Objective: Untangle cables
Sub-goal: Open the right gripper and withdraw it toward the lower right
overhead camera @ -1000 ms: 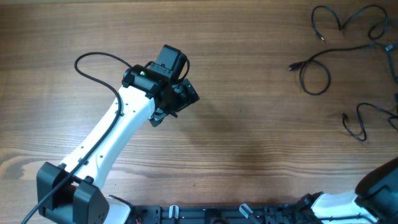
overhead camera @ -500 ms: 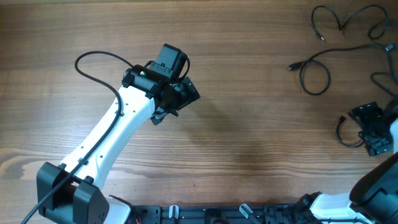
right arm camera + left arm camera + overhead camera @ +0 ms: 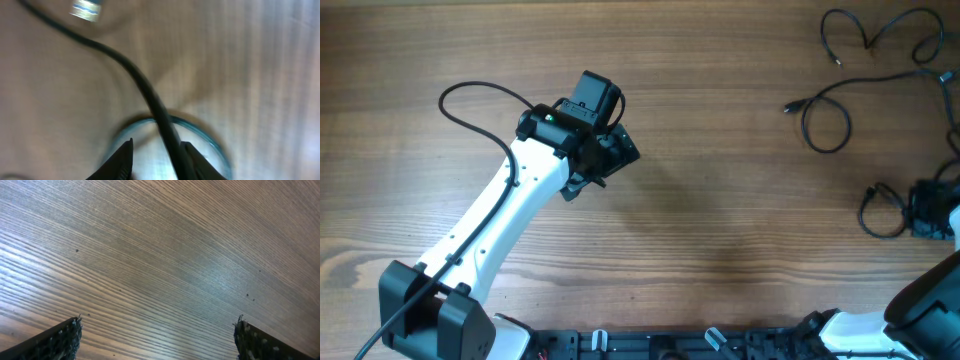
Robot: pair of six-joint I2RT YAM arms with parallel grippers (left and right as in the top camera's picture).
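The left tool (image 3: pixel 613 150) hangs over bare tabletop (image 3: pixel 720 200) at centre-left, its fingers (image 3: pixel 57 341) spread wide and holding nothing. The cables (image 3: pixel 840 105) lie as loose black strands along the far right edge, well apart from it. The right tool (image 3: pixel 923 212) sits at the lowest loop (image 3: pixel 880 212). One strand (image 3: pixel 150 95) runs between its narrowed fingers, but the blurred wrist view does not settle whether it is pinched. A metal plug (image 3: pixel 86 9) lies near.

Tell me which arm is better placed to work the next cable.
Right. The right claw is down at a cable by the right edge of the table, the cord running between its fingers. The left claw hangs open, far from every cable.
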